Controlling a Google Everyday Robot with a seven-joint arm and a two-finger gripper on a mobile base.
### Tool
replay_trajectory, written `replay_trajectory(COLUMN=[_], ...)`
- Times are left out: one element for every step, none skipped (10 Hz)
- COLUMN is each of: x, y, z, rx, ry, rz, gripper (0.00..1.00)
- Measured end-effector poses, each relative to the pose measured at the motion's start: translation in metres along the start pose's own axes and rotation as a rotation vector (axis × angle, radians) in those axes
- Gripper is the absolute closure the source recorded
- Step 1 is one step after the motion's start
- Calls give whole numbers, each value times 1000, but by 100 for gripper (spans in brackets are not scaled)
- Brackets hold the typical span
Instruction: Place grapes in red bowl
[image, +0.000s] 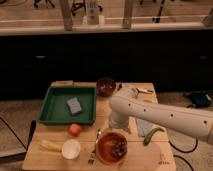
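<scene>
The red bowl (101, 148) sits near the front edge of the wooden table. The grapes (119, 148), a small dark bunch, lie inside it toward its right side. My gripper (120, 127) hangs at the end of the white arm, just above the bowl's far rim and apart from the grapes. It is open and holds nothing. The arm reaches in from the right.
A green tray (50, 119) with a blue-grey sponge (74, 105) is at the left. A dark maroon bowl (106, 86) stands at the back. An orange (75, 129), a white cup (71, 149), a banana (50, 145) and a fork (93, 151) lie front left. A green pepper (152, 135) lies right of the bowl.
</scene>
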Motion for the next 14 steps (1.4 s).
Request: replay_trajectory(x=[0,0,0,0,0,0,-1,-1,-1,-1,-1,-1,-1,-1], y=[1,2,0,0,1,1,1,1,1,2,2,2,2,2], z=[0,0,0,0,0,0,0,0,0,0,0,0,0,0], rx=[0,0,-1,-1,-1,-1,-1,-1,-1,-1,-1,-1,-1,-1], ry=[0,0,0,0,-1,-1,-1,-1,-1,-1,-1,-1,-1,-1], rz=[1,3,1,0,1,1,1,1,2,2,2,3,3,3], gripper=[20,20,20,20,20,20,20,20,20,20,20,20,20,20])
